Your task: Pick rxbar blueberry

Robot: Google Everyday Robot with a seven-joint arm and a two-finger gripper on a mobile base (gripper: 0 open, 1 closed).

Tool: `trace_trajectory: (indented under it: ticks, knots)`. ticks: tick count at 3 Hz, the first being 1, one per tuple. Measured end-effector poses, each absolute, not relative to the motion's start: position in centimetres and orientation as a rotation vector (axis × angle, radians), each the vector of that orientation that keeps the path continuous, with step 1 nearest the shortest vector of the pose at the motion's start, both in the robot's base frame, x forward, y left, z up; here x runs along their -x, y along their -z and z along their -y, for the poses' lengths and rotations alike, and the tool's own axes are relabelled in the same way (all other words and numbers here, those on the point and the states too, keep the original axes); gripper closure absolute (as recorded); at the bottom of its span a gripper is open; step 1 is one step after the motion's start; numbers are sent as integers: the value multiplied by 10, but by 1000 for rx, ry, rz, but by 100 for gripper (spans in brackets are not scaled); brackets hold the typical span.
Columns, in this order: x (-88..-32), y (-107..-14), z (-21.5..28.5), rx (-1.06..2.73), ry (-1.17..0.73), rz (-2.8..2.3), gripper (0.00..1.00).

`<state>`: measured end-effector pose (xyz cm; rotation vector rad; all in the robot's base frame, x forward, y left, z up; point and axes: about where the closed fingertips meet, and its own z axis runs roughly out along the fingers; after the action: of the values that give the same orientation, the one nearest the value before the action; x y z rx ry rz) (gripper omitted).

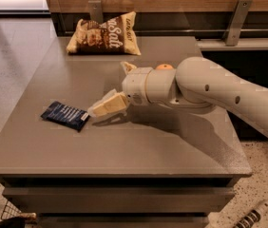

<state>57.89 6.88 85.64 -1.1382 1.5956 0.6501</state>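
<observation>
- A grey flat-topped table [172, 151] is filling most of the camera view; clock directions below are being read from its centre, with 12 o'clock at the far edge.
- The rxbar blueberry [65, 115], a small flat rectangular dark navy-blue wrapper with pale lettering lines, is lying flat on the tabletop at about 8 o'clock, near the left edge. Its long side is slanting down toward 4 o'clock.
- A thick white robot arm [219, 87] is reaching in from 3 o'clock across the middle of the table.
- The cream-coloured two-finger gripper [110, 88] is sitting at the arm's end, just right of the bar, at about 9 o'clock from centre.
- Its jaws are standing wide apart and are holding nothing.
- One of its fingers [108, 104] is pointing toward 8 o'clock, with its tip just beside the bar's right end; whether it is touching the bar cannot be told. The other is sticking up toward 12 o'clock.
- A large cream-and-brown crinkled chip bag [103, 34] is lying at about 11 o'clock, near the far edge, well apart from the bar.
- A round orange fruit [164, 66] is peeking out behind the arm at about 1 o'clock; only its top is showing.
</observation>
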Motion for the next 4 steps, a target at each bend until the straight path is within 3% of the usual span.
trace_trajectory:
  ticks: [1,4]
  knots:
    - [-574,-846,-107,1136,-701,-1533,0]
    - [-520,-832,-160,1178,-801,-1524,0]
